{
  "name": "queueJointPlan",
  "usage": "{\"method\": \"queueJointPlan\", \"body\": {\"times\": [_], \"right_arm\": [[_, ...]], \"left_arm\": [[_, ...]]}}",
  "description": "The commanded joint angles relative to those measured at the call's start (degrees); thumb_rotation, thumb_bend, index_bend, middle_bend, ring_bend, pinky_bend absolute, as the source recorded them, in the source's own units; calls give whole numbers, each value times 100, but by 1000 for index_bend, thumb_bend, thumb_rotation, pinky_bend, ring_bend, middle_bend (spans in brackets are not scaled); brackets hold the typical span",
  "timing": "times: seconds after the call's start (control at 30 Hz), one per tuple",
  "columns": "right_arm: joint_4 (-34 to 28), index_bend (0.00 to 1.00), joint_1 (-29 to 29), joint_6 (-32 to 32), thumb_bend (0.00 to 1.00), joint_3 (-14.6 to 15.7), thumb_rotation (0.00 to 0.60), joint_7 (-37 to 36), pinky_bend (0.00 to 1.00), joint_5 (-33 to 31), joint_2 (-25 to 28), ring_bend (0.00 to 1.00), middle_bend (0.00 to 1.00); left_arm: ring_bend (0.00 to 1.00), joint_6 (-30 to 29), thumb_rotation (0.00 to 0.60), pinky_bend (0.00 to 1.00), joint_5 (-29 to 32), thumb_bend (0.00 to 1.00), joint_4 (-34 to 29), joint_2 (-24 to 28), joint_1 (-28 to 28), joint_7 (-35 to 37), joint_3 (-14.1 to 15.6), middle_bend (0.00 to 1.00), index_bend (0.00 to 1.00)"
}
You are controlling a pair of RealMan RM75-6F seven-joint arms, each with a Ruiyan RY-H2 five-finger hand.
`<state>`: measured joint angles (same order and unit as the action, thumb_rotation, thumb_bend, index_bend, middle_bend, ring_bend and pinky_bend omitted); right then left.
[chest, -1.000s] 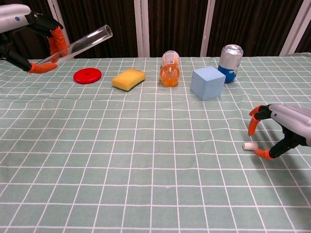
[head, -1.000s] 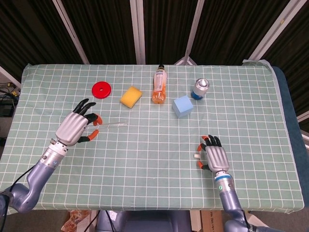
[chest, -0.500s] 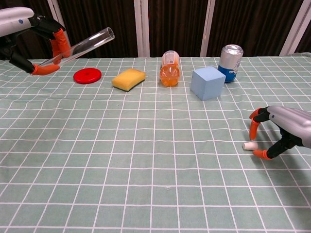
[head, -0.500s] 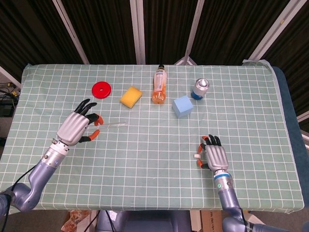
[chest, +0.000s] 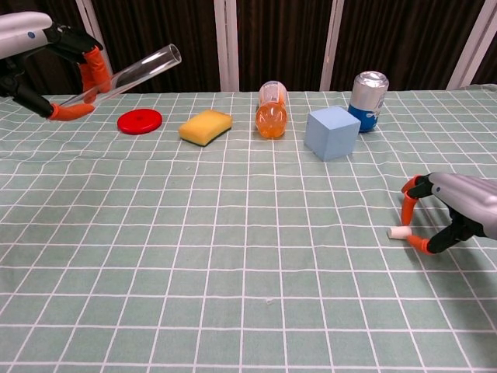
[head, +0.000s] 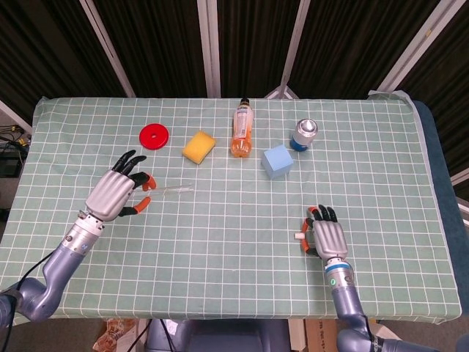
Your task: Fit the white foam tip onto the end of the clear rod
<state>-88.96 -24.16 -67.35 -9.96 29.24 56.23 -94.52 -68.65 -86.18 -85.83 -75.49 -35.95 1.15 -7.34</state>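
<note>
White foam tip [chest: 398,232] lies on the cloth between the right hand's [chest: 454,215] parted fingertips, not yet pinched; close evenly, lift straight. Left hand [chest: 48,47] holds the clear rod [chest: 136,71] raised.

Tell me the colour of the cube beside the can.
Light blue cube, clearest in the chest view.

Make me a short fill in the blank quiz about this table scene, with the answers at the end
1. The left hand holds the clear ____ above the table.
2. The white foam tip lies on the cloth by the ____ hand's fingers.
3. The orange bottle lies on its ____.
4. The blue cube sits beside the ____ can.

Answers: rod; right; side; silver-topped
</note>
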Motion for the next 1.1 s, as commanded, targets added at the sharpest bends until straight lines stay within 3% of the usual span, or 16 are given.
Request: {"method": "queueJointPlan", "body": {"times": [0.03,0.33,0.5,0.77,0.93,1.1], "right_arm": [[14,504,-11,-10,406,14,600,14,0,-5,-16,0,178],[77,508,-53,-27,410,29,600,46,0,-42,-80,0,178],[95,580,-52,-38,420,49,600,31,0,-58,-100,0,184],[28,589,-45,-141,426,41,600,-91,0,108,-64,0,188],[-117,589,-70,-254,425,-64,600,-182,0,291,79,0,188],[-352,589,-141,-354,426,-294,600,-215,0,419,392,0,188]], "left_arm": [[125,1,600,0,3,811,10,-1,4,12,-2,533,485],[125,3,600,0,11,811,60,4,27,66,2,533,485],[125,5,600,0,-1,812,68,10,32,82,6,533,485],[124,-5,600,0,18,811,97,-67,29,111,-19,533,485],[125,52,600,0,68,816,237,-281,-38,304,-79,533,485],[124,339,600,0,-12,818,879,-772,-348,746,-135,533,485]]}}
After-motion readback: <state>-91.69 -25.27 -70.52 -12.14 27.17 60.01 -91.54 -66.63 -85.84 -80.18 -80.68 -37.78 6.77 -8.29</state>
